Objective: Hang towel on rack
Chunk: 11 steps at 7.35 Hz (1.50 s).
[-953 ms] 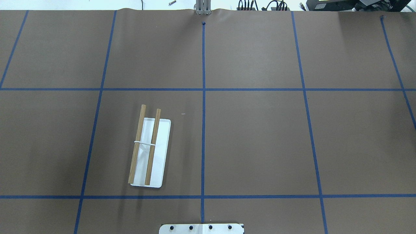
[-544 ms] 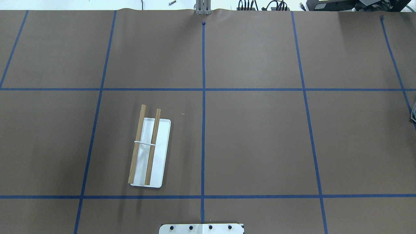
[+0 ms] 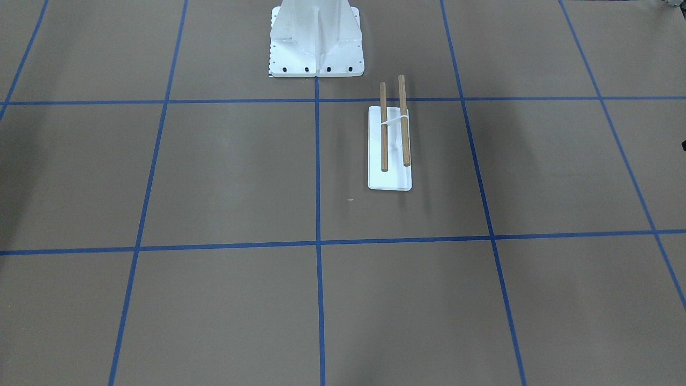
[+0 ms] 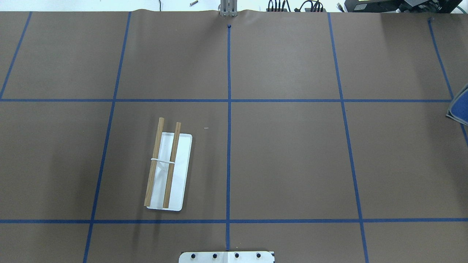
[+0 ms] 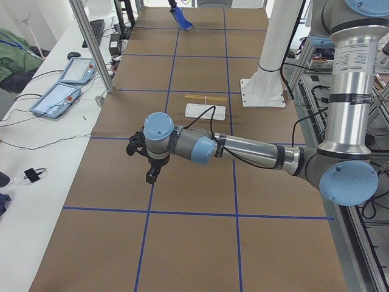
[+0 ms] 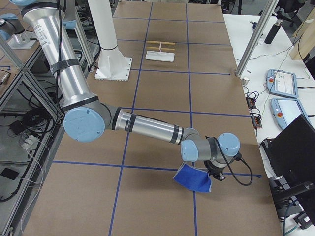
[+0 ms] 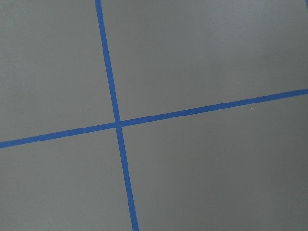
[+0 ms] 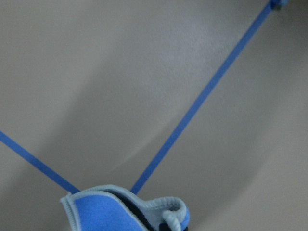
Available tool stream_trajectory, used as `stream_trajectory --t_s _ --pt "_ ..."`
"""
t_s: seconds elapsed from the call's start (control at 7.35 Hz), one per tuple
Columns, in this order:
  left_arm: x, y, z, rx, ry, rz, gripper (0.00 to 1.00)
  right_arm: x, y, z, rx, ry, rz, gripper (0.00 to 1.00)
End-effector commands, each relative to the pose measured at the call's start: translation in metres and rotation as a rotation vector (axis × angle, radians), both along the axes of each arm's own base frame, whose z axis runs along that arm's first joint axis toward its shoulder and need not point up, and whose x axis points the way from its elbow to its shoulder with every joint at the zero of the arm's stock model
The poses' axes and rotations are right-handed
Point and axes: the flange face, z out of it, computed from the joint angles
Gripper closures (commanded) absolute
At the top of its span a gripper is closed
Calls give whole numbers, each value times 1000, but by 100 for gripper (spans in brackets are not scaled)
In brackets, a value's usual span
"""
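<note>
The small blue cloth towel with a grey edge (image 6: 193,179) is dangling bunched at the right gripper (image 6: 215,174), well apart from the rack of two brown wooden sticks on a white plate (image 4: 168,164). It could be slipping loose or landing crumpled. That gripper is squeezing it.

The towel (image 4: 460,109) is carried further into the overhead view from its right edge, where it is absent one second earlier.
</note>
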Motion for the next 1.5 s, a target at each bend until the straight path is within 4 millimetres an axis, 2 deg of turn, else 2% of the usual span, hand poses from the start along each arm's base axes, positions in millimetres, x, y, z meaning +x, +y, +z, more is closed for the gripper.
stream_trajectory --t_s 0.0,0.14,0.27,0.41,0.54,0.68,0.82,0.95,1.09,1.22,1.36 --pt "6 -5 -1 112 11 9 1 -61 -24 -85 122 -20 -59 100" --pt "21 -7 -4 130 14 33 1 -102 -21 -125 165 -43 -88 100" --pt "52 -21 -27 123 39 52 1 -152 -12 -163 159 -84 -72 100" --pt "82 -33 -57 77 81 32 1 -190 -7 -222 198 -127 -58 100" --pt "105 -46 -86 23 120 0 1 -223 9 -265 186 -178 -42 100" --pt "128 -58 -117 -34 162 -35 1 -257 23 -315 98 -250 39 100" --pt "164 -66 -149 -103 205 -55 1 -294 40 -360 5 -313 108 100" --pt "208 -70 -185 -172 246 -62 1 -330 57 -405 -71 -359 204 100" --pt "245 -70 -220 -282 295 -90 1 -359 75 -440 -128 -402 269 100" --pt "265 -72 -246 -382 332 -132 2 -372 97 -467 -113 -439 290 100" --pt "285 -70 -268 -495 366 -172 2 -375 122 -492 -98 -484 294 100"
